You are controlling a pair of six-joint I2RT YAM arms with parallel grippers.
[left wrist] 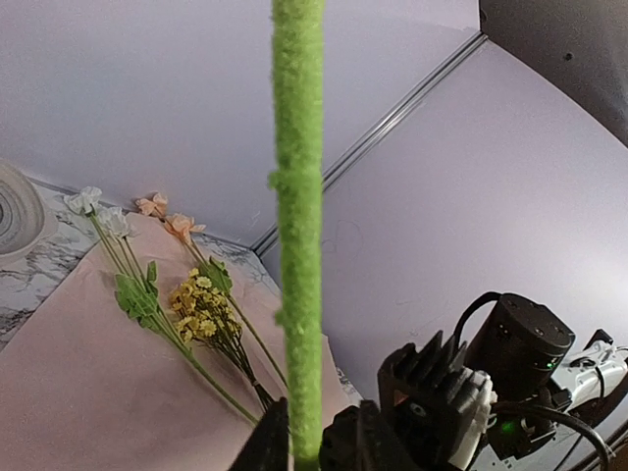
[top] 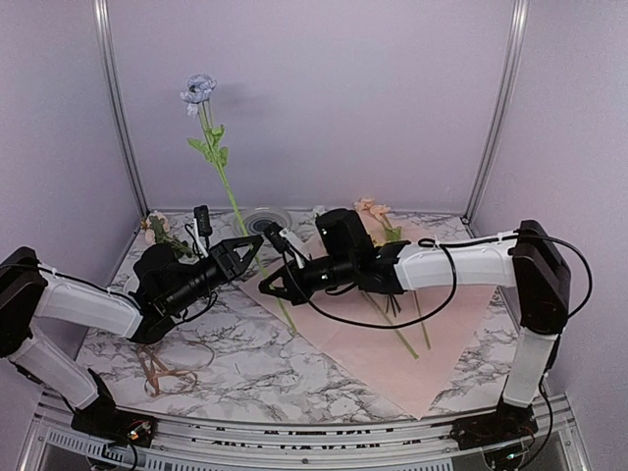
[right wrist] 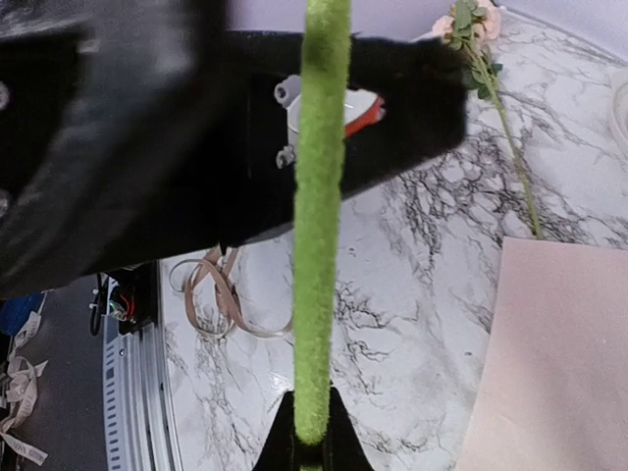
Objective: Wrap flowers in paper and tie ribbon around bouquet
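A blue-bloomed flower point(top: 199, 89) stands upright, its fuzzy green stem point(left wrist: 297, 196) running down between both grippers. My right gripper point(top: 267, 285) point(right wrist: 312, 432) is shut on the stem's lower end. Just above it, the fingers of my left gripper point(top: 253, 253) point(left wrist: 306, 432) flank the stem closely; whether they press it does not show. The pink paper point(top: 442, 334) lies flat at centre right. On it rest other flowers point(top: 392, 304) with a yellow sprig point(left wrist: 201, 309). The tan ribbon point(top: 162, 371) point(right wrist: 221, 299) is curled on the table near the left arm.
A single pink flower point(top: 157, 231) lies at the back left on the marble table point(top: 255, 363). A round whitish roll point(top: 267, 218) sits at the back centre. Purple walls with metal posts point(top: 118, 108) enclose the table.
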